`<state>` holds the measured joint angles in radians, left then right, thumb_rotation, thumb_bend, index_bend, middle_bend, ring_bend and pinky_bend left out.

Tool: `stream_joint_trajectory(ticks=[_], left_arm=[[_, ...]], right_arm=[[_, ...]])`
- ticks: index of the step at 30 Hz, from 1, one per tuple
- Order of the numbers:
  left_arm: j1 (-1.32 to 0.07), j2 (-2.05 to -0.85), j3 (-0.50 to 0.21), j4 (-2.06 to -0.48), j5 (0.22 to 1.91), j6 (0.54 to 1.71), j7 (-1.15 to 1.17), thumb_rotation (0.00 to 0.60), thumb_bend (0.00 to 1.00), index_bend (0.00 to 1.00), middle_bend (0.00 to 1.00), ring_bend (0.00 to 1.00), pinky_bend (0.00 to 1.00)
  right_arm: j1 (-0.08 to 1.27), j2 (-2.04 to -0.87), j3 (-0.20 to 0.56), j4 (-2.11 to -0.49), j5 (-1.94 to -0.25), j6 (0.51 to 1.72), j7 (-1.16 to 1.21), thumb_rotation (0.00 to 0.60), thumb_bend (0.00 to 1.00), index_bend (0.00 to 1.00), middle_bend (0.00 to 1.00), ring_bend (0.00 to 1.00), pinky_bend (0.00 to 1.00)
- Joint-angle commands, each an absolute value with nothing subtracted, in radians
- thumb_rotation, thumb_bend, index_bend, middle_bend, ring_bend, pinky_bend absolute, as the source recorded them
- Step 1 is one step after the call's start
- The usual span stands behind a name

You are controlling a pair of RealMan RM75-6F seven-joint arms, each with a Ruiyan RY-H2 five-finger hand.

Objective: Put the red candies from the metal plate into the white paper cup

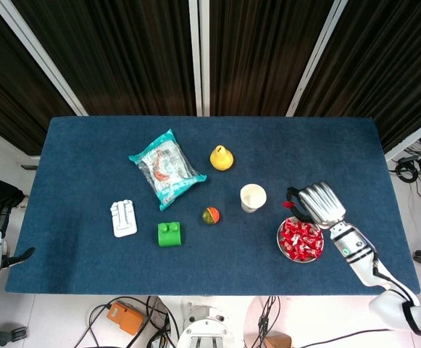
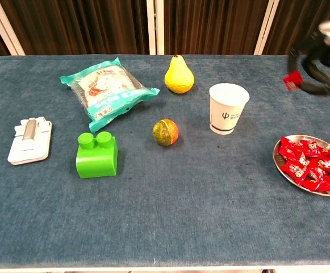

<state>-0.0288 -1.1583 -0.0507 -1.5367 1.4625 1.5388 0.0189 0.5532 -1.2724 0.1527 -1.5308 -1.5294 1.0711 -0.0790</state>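
While pinching a red candy [image 2: 292,78], right hand [image 1: 319,204] hovers — above metal plate [image 1: 282,244].

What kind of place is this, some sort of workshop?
Probably a robot test lab: a blue-covered table set with odd props like a toy pear and green block, dark curtains behind, loose cables below, and a robot hand holding a red candy.
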Motion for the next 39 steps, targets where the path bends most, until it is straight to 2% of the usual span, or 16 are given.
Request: stream_joint_trajectory(ticks=[1, 6, 12, 13, 18, 22, 26, 30, 35, 39], left_arm=[[-0.03, -1.156, -0.052, -1.538, 1.46, 1.536, 0.02, 0.6, 0.0, 0.0, 0.05, 0.0, 0.0], [-0.029, -1.156, -0.055, -1.535, 1.452, 1.532, 0.018, 0.6, 0.0, 0.0, 0.05, 0.0, 0.0], [-0.026, -1.162, -0.053, -1.523, 1.444, 1.525, 0.009, 0.6, 0.0, 0.0, 0.05, 0.0, 0.0], [-0.025, -1.163, -0.053, -1.52, 1.443, 1.526, 0.007, 0.6, 0.0, 0.0, 0.05, 0.0, 0.0], [-0.022, -1.168, -0.053, -1.509, 1.441, 1.528, 0.0, 0.6, 0.0, 0.0, 0.05, 0.0, 0.0], [-0.024, -1.172, -0.056, -1.505, 1.443, 1.529, -0.004, 0.6, 0.0, 0.0, 0.05, 0.0, 0.0], [-0.028, -1.177, -0.056, -1.499, 1.45, 1.527, -0.007, 0.6, 0.0, 0.0, 0.05, 0.0, 0.0], [-0.031, -1.182, -0.056, -1.494, 1.453, 1.523, -0.006, 0.6, 0.0, 0.0, 0.05, 0.0, 0.0], [-0.034, -1.186, -0.055, -1.497, 1.458, 1.522, -0.004, 0.6, 0.0, 0.0, 0.05, 0.0, 0.0], [-0.033, -1.185, -0.055, -1.503, 1.463, 1.527, 0.002, 0.6, 0.0, 0.0, 0.05, 0.0, 0.0]], right_arm=[[0.638, -1.312, 0.209, -1.538, -1.451, 0.974, -0.148, 0.6, 0.62, 0.63, 0.83, 0.98, 1.0], [0.715, -1.379, 0.227, -1.502, -1.37, 0.882, -0.227, 0.6, 0.62, 0.6, 0.83, 0.98, 1.0], [0.75, -1.431, 0.216, -1.466, -1.315, 0.844, -0.267, 0.6, 0.62, 0.53, 0.83, 0.98, 1.0], [0.752, -1.434, 0.214, -1.465, -1.31, 0.843, -0.27, 0.6, 0.6, 0.51, 0.83, 0.98, 1.0], [0.751, -1.435, 0.209, -1.47, -1.297, 0.87, -0.288, 0.6, 0.35, 0.42, 0.83, 0.98, 1.0], [0.729, -1.403, 0.205, -1.511, -1.314, 0.927, -0.285, 0.6, 0.31, 0.39, 0.83, 0.98, 1.0], [0.651, -1.308, 0.139, -1.591, -1.4, 1.017, -0.247, 0.6, 0.31, 0.42, 0.83, 0.98, 1.0], [0.57, -1.231, 0.033, -1.609, -1.47, 1.058, -0.21, 0.6, 0.31, 0.44, 0.83, 0.98, 1.0], [0.542, -1.233, -0.05, -1.565, -1.516, 1.02, -0.206, 0.6, 0.31, 0.44, 0.83, 0.98, 1.0], [0.542, -1.27, -0.063, -1.515, -1.524, 0.998, -0.224, 0.6, 0.31, 0.44, 0.83, 0.98, 1.0]])
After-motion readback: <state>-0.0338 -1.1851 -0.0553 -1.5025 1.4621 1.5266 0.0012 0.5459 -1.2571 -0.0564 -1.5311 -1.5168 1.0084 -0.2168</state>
